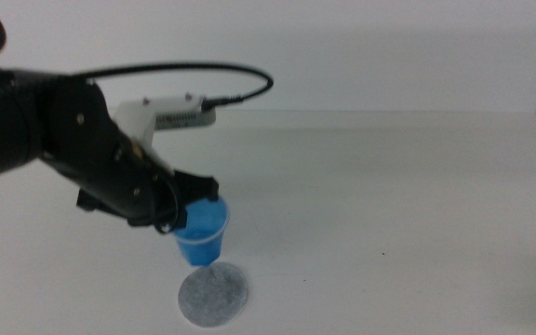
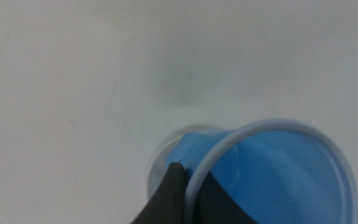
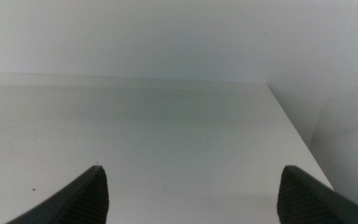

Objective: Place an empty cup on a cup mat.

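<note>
- Cup [image 1: 201, 233] up in the air here, bright blue, held just above the worktop [image 1: 389, 205], mouth up and leaning a touch, its base hanging near the far edge of the cup mat [image 1: 213, 293].
- In the left wrist view the cup [image 2: 272, 174] shows its pale rim and blue inside, nothing in it that I can see; one dark jaw sits outside the wall and the other inside, so the rim is pinched between them.
- Left pincer [image 1: 186, 209] is closed on the cup at the rim's left side, the arm reaching in from the left.
- Here's the relation that counts: the mat lies flat, below the cup and a little toward the camera side, apparently not yet squarely under the base. By my read the cup wants a short shift toward the near edge, then straight down.
- Long axis of the cup is close to vertical; it looks worth levelling it before setting it down, or it may land on one edge.
- Room to move is generous: bare worktop all round the mat, though the mat sits near the front edge.
- Right pincer [image 3: 191, 193] waits well apart, out of the middle view, jaws spread wide over bare worktop, holding nothing. The left is plainly the nearer arm.
</note>
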Controlling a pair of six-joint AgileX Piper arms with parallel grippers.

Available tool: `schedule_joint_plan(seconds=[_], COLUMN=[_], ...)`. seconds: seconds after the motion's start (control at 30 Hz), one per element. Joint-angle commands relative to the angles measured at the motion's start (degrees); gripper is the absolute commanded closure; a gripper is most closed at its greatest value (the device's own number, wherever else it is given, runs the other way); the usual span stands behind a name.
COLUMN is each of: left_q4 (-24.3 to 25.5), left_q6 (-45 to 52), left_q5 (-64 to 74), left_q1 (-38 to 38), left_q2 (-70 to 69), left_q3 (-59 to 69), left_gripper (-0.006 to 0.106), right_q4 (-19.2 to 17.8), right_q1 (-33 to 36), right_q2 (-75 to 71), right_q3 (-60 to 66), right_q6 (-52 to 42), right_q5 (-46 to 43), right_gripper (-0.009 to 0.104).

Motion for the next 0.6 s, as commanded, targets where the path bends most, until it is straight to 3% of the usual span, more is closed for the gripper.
schedule_joint_plan(seconds=[0.0, 0.57], left_q4=[0.19, -9.94], left_q6=[-0.78, 7.52], left_q5=[-2.48, -7.83], left_q1=[-0.34, -0.34], left_q2=[-0.21, 7.03], left_q3=[2.17, 6.02], left_gripper=[0.102, 0.101], right_q4=[-0.39, -0.39], right_q1=[0.12, 0.12], right_q2=[-0.28, -0.28], right_q3=[0.19, 0.19], right_q6=[-0.23, -0.23], right_q5=[-0.38, -0.38], right_gripper=[0.002, 0.002])
